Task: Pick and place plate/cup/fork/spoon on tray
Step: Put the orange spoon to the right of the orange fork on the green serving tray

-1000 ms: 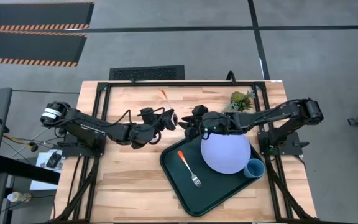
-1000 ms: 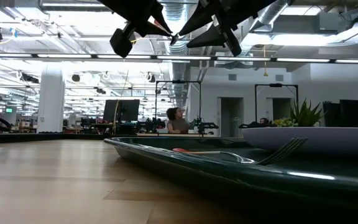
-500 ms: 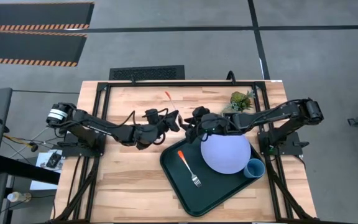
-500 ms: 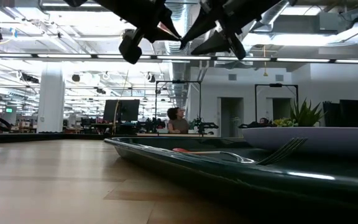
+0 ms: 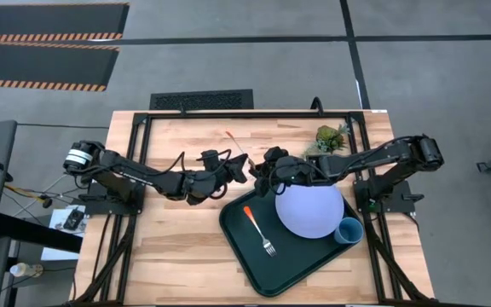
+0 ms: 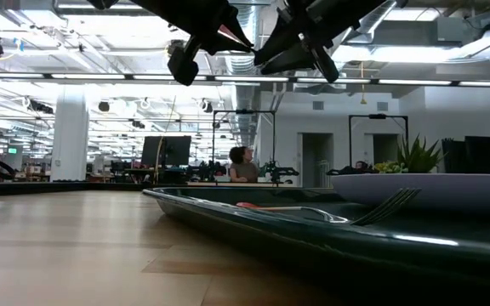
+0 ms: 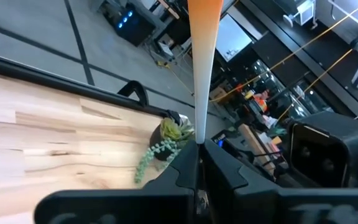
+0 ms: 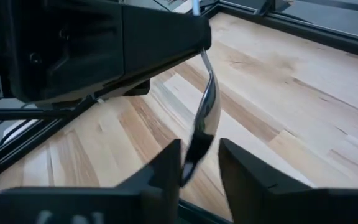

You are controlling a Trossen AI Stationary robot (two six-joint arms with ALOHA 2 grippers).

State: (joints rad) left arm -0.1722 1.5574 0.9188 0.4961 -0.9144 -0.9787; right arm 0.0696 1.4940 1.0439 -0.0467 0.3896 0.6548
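Observation:
My left gripper (image 5: 242,165) is shut on the spoon, high above the table beside the tray's far left corner. The spoon's orange handle (image 5: 232,136) sticks out toward the far edge, and it also shows in the left wrist view (image 7: 202,68). Its silver bowl (image 8: 205,118) hangs between the open fingers of my right gripper (image 8: 201,149), which faces my left gripper (image 6: 228,34) from the right. The dark tray (image 5: 244,247) holds the fork (image 5: 258,228), the pale plate (image 5: 309,211) and the blue cup (image 5: 349,231). My left gripper pinches the spoon between its two fingers where the orange handle narrows toward the metal stem (image 7: 197,138). The handle sticks out past the fingertips, and the stem and bowl hang out on the other side. The spoon is lifted clear of the table. My right gripper's fingers (image 8: 166,168) stand on either side of the bowl. I cannot tell whether one of them touches the bowl's lower end (image 8: 191,163).
A small potted plant (image 5: 331,136) stands at the table's far right, behind my right arm. Bare wood lies left of the tray and along the near edge. The tray's left half next to the fork is bare.
My left gripper has moved the spoon only slightly toward the table's right edge, closing in on my right gripper. The spoon's handle has shifted right with it. The bowl now hangs between my right gripper's fingers.

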